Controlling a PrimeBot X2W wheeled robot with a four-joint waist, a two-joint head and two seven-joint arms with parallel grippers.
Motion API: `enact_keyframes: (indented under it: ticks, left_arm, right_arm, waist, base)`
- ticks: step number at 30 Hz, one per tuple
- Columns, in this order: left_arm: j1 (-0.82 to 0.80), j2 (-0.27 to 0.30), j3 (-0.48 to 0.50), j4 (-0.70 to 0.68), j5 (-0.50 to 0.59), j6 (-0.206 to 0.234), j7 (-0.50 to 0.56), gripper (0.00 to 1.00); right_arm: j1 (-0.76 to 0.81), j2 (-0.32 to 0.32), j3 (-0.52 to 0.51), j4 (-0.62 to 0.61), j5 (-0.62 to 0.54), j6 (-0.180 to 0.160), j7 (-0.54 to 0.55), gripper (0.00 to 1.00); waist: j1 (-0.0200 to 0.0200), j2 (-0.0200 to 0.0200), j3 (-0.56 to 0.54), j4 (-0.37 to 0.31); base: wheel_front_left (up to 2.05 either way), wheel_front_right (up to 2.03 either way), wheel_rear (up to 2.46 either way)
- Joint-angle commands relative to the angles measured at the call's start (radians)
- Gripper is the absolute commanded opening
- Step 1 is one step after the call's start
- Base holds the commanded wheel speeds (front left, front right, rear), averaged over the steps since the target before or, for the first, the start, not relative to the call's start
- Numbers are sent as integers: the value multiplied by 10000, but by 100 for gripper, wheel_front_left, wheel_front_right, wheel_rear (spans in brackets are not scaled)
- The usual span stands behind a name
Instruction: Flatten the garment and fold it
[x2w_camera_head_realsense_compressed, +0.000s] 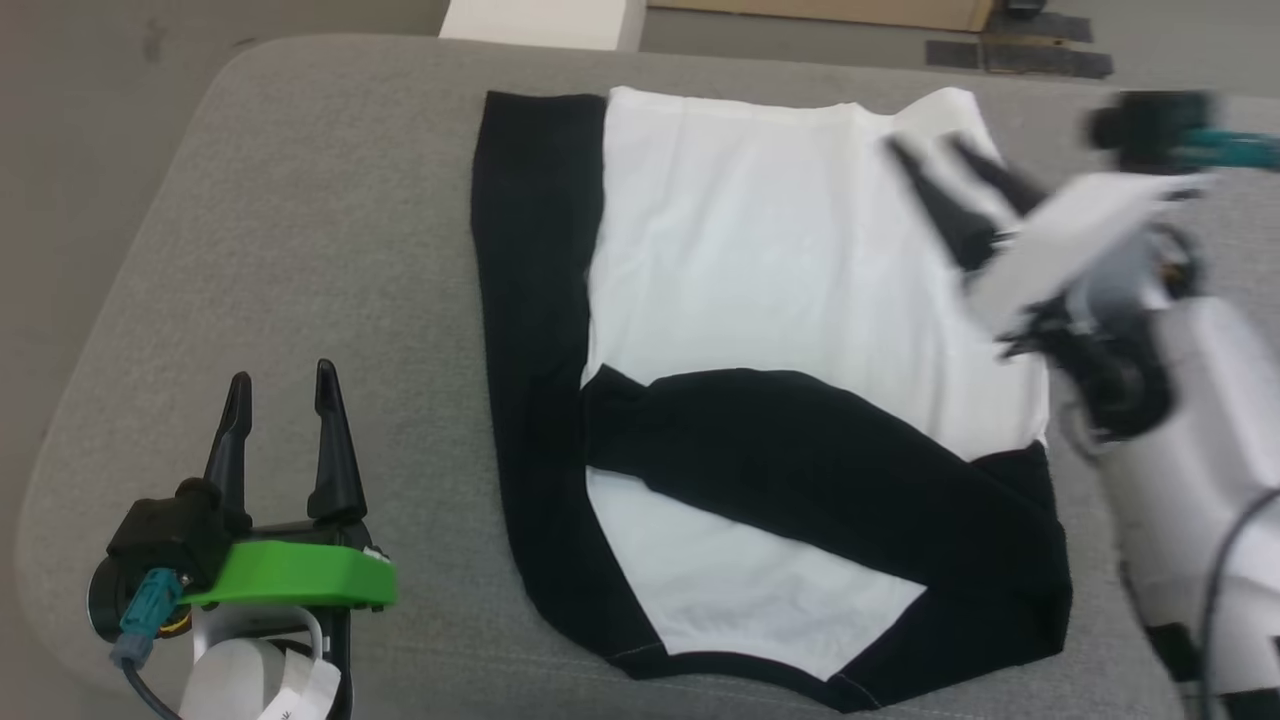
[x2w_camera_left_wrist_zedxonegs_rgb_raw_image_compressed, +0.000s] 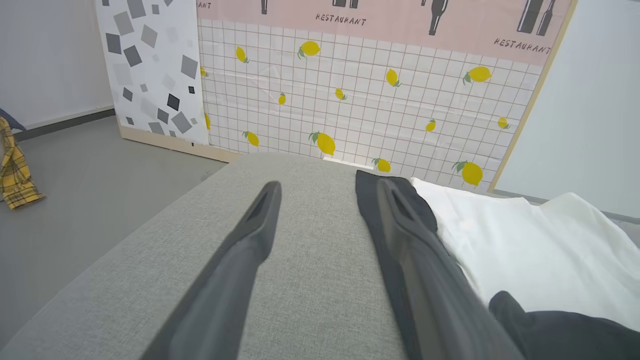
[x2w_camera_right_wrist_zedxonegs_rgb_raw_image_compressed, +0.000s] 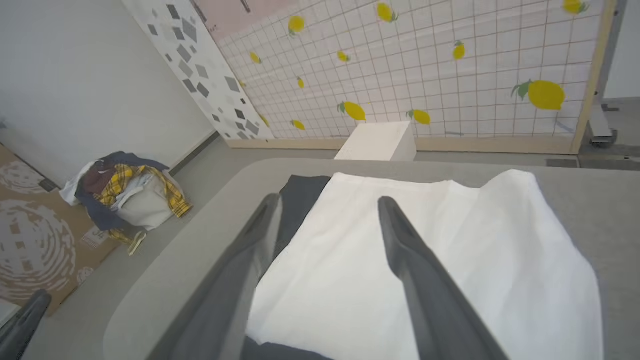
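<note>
The grey woven bench has rounded corners and wide bare cloth on its left. The garment lies folded right of centre: a soft white panel, a black band down its left, a black sleeve slanting across. The blurred right gripper is angled over the garment's far right corner, fingers spread and empty. The left gripper is near the near-left corner, wide open, holding nothing.

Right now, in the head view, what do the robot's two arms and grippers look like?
The left gripper has two long, dark, tapering fingers on a black base, with a bright green bracket and a teal connector. The right gripper, blurred, has the same dark fingers; its forearm is white, with a black cable.
</note>
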Motion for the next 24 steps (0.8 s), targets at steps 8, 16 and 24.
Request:
enact_keyframes:
  ticks: [8,16,24]
  left_arm:
    - [57,-20,-68,232,-244,48,-30,100]
    - [-3235,737,-142,1288,-1082,-123,2417,100]
    - [-7858,1939,-74,3170,-1604,-23,5683,100]
  right_arm:
    - [1718,-245,-2904,-713,-1062,-13,-323,100]
    - [2301,309,-4400,-2608,-1597,-13,501,100]
    - [1630,370,-4484,-3618,-1602,-13,889,100]
  waist:
    - [0,0,-78,-766]
    - [0,0,1391,-1268]
    - [0,0,3367,-1930]
  base:
    - [0,0,0]
    - [0,0,0]
    - [0,0,0]
